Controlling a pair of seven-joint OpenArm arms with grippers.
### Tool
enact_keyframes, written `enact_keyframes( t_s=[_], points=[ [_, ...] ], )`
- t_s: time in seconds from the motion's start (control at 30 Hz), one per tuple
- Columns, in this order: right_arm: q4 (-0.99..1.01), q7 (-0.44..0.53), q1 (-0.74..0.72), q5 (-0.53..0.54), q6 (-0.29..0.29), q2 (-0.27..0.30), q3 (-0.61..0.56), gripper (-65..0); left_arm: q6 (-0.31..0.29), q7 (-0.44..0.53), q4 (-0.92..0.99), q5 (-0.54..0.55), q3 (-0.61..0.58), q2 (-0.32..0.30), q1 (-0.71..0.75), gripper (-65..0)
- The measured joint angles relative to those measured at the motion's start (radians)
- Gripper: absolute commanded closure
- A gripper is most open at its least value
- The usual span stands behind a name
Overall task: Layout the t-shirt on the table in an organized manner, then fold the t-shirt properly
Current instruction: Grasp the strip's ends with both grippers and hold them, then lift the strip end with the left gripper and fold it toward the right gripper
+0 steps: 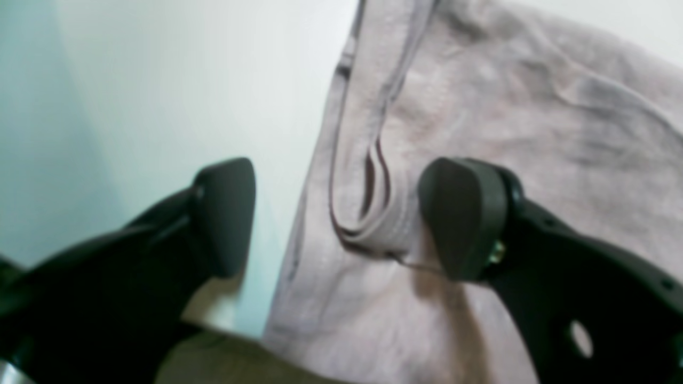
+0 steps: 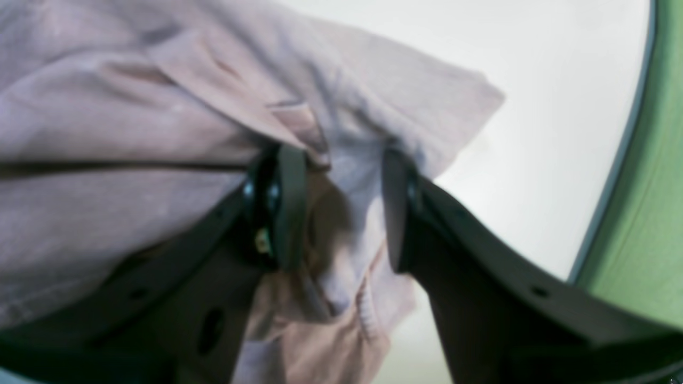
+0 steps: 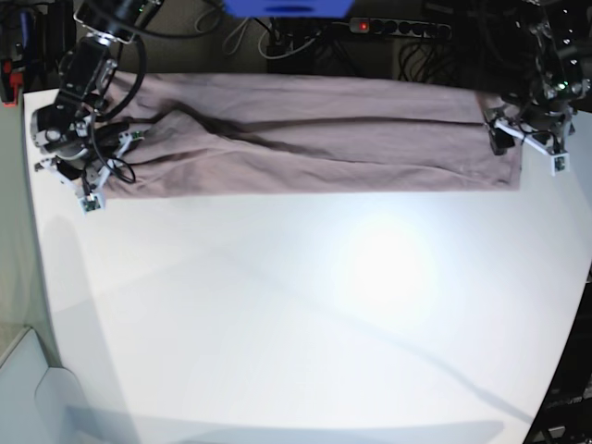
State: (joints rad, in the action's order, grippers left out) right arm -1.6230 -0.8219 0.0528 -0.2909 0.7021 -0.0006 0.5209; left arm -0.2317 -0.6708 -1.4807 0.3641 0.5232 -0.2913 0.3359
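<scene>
One t-shirt (image 3: 305, 134) lies as a long band between two claws, long axis side to side. The left gripper (image 1: 336, 218) gapes over its edge; the right gripper (image 2: 344, 208) is part open over bunched fabric.

Both wrist views are blurred, so the t-shirt (image 1: 480, 106) weave and seams read only as soft creases. In the right wrist view the right gripper (image 2: 344, 208) hides the cloth's underside, and the shirt runs off the left edge. In the base view the table (image 3: 305, 324) is cut off at 2 edges, and glare whitens its middle.
</scene>
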Motion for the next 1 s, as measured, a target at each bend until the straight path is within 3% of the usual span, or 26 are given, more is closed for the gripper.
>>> enact_keyframes(
  t_s=[0.1,0.17,0.3,0.33,0.6,0.7,1.0],
  points=[
    [0.0,-0.001,0.0,0.0,0.0,0.0,0.0,-24.3,0.003,0.03,0.023,0.001,-0.026,-0.008,-0.01,-49.5],
    [0.0,0.0,0.0,0.0,0.0,0.0,0.0,-24.3,0.003,0.055,0.033,0.003,-0.04,-0.008,-0.011,-44.0],
    [0.0,0.0,0.0,0.0,0.0,0.0,0.0,-24.3,0.002,0.077,0.042,0.016,-0.062,-0.006,-0.018,-18.8],
    [0.0,0.0,0.0,0.0,0.0,0.0,0.0,-24.3,0.002,0.08,0.043,0.02,-0.062,-0.004,-0.019,-15.1],
    [0.0,0.0,0.0,0.001,0.0,0.0,0.0,-24.3,-0.002,0.077,0.045,0.031,-0.062,-0.004,-0.021,-12.3],
    [0.0,0.0,0.0,0.001,0.0,0.0,0.0,-24.3,-0.005,0.058,0.045,0.033,-0.062,0.0,-0.035,0.0],
    [0.0,-0.002,-0.006,0.0,0.0,-0.002,0.0,-24.3,0.0,0.026,0.031,0.016,-0.067,0.004,-0.059,0.0]
  ],
)
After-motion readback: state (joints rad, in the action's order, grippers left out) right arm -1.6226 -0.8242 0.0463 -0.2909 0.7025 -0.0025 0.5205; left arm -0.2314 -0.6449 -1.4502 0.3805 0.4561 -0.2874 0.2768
